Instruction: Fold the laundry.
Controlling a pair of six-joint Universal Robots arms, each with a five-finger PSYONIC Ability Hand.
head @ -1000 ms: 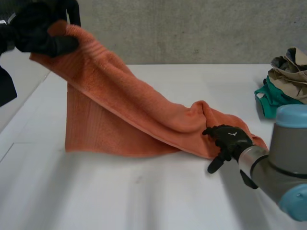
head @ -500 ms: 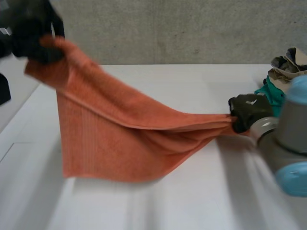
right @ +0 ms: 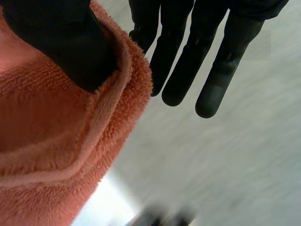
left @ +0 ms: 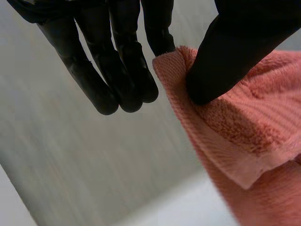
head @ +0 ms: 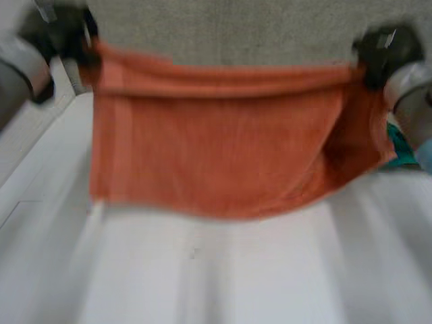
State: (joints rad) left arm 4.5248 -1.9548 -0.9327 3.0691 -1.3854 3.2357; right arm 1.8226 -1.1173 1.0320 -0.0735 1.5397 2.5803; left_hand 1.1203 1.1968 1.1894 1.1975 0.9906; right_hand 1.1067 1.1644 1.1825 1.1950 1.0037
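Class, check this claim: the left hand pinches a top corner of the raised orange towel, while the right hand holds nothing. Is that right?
No. The right hand also pinches the orange towel at its other top corner, as the right wrist view shows. The left hand pinches its corner as stated.

Left hand [left: 141, 42] pinches orange towel [left: 244, 127] corner, thumb against finger.

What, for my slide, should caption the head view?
Left hand and right hand pinch the orange towel by its upper corners, spread over the white table.
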